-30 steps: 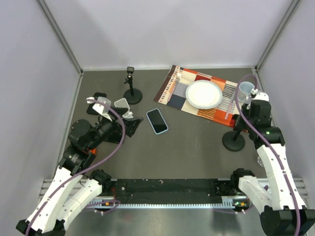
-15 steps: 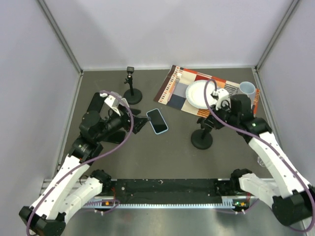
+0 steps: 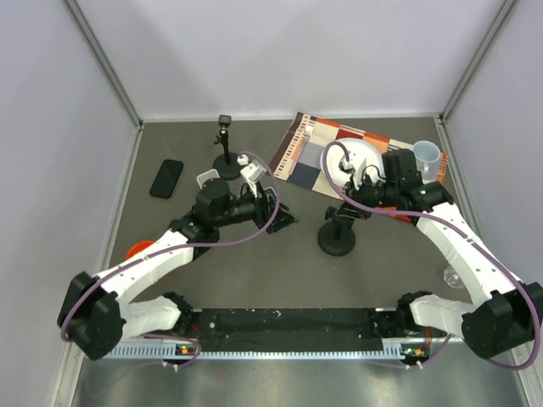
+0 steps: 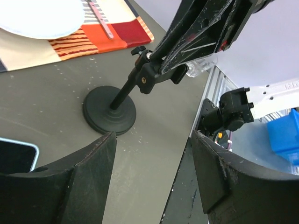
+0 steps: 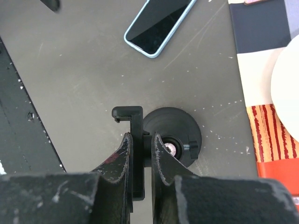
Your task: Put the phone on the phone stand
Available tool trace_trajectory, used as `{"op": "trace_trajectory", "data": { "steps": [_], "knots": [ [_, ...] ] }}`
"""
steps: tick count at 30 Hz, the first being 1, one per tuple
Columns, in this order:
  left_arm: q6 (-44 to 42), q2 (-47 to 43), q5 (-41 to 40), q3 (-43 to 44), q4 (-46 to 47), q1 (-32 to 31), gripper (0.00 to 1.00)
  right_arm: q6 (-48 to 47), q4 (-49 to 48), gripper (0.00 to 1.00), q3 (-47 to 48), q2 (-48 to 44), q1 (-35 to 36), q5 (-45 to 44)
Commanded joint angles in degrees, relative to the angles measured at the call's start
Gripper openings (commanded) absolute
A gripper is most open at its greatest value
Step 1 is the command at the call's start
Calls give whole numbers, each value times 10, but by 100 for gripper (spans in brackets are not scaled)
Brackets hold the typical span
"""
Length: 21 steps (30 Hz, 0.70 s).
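Tightly, right tool (image 5: 141, 148) grips black pole (image 5: 180, 123); left tool (image 4: 152, 145) gapes.

Enclosed cell, three walls of matte, pale lavender-grey panel: back wall (image 3: 288, 59) across the top of the frame, left wall (image 3: 51, 170), right wall (image 3: 509, 153). Silver metal posts run down both rear corners – upper left (image 3: 103, 61), upper right (image 3: 479, 59). Table top (image 3: 373, 280) dark grey, matte, dusted with small white specks and scuffs. Ribbed metal rail (image 3: 288, 348) along the bottom edge. Light even and diffuse – shadows soft. Blue bin (image 4: 286, 135) beyond the table's edge, right of the left wrist view.
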<state>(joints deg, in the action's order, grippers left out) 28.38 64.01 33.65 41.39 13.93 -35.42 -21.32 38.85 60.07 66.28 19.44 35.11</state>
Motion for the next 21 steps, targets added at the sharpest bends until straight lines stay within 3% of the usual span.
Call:
{"op": "trace_trajectory", "data": {
  "steps": [1, 2, 3, 5, 10, 12, 17, 21],
  "knots": [
    [-24, 44, 6, 34, 106, -31, 71, 6, -40, 16, 20, -8, 17, 47],
    [-28, 53, 5, 44, 106, -36, 72, 15, -49, 24, 17, -9, 24, 32],
    [-33, 63, 2, 51, 104, -42, 72, 40, -54, 40, 15, -11, 31, 9],
    [-51, 88, 1, 66, 101, -60, 73, 88, -68, 55, 8, -26, 53, -109],
    [-90, 132, -11, 94, 82, -89, 74, 285, -60, 69, -32, -119, 57, -306],
    [-95, 144, -4, 99, 89, -94, 74, 349, -56, 77, -72, -190, 57, -321],
    [-103, 183, 4, 122, 93, -116, 73, 406, -60, 79, -135, -269, 57, -219],
    [-81, 214, 9, 128, 123, -118, 66, 395, -48, 75, -159, -281, 57, -222]
  ]
}}
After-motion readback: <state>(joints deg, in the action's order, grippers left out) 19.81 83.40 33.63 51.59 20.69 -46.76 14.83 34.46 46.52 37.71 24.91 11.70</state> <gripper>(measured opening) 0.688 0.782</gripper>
